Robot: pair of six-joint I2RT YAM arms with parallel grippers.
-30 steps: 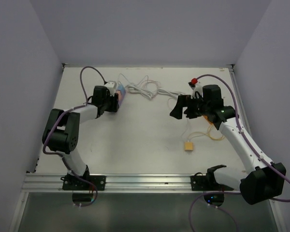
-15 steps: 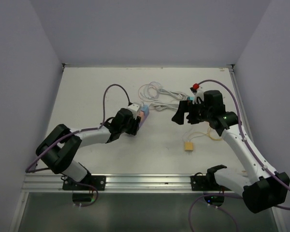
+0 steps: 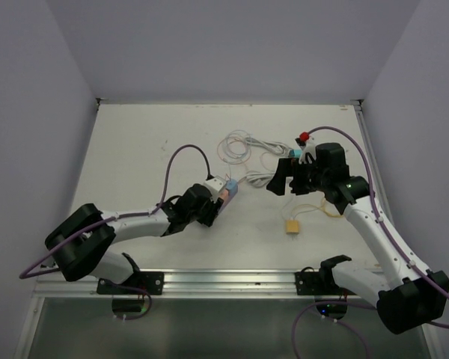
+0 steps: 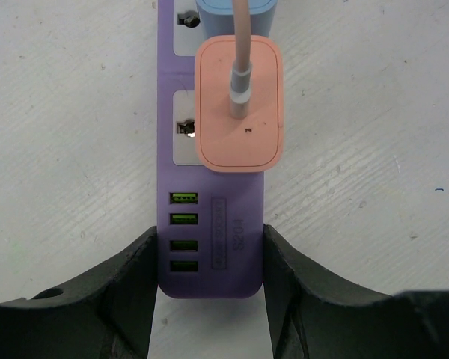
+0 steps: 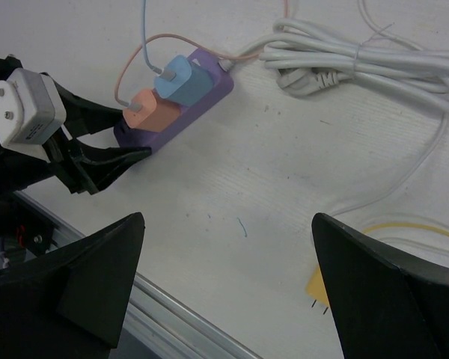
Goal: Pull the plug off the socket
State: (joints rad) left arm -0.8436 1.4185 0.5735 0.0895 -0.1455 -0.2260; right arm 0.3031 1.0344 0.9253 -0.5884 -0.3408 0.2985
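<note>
A purple power strip (image 4: pixel 209 224) lies on the table, seen too in the top view (image 3: pixel 226 191) and the right wrist view (image 5: pixel 187 105). An orange plug (image 4: pixel 239 105) and a blue plug (image 4: pixel 236 7) sit in its sockets; both show in the right wrist view, orange (image 5: pixel 151 111) and blue (image 5: pixel 184 78). My left gripper (image 4: pixel 209 258) is shut on the strip's USB end; in the top view the left gripper (image 3: pixel 209 206) sits left of the strip. My right gripper (image 3: pixel 283 178) is open and empty, above the table right of the strip, also in its wrist view (image 5: pixel 228 224).
A coiled white cable (image 3: pixel 258 161) lies behind the strip, also in the right wrist view (image 5: pixel 359 63). A loose yellow plug (image 3: pixel 292 225) with a yellow cord lies near the right arm. A red-capped white piece is part of the right arm's wrist. The metal rail (image 3: pixel 209 280) runs along the near edge.
My left gripper has dragged the power strip from the far left toward the centre and nearer the front edge. The white cable trailed along. My right gripper shifted slightly.
</note>
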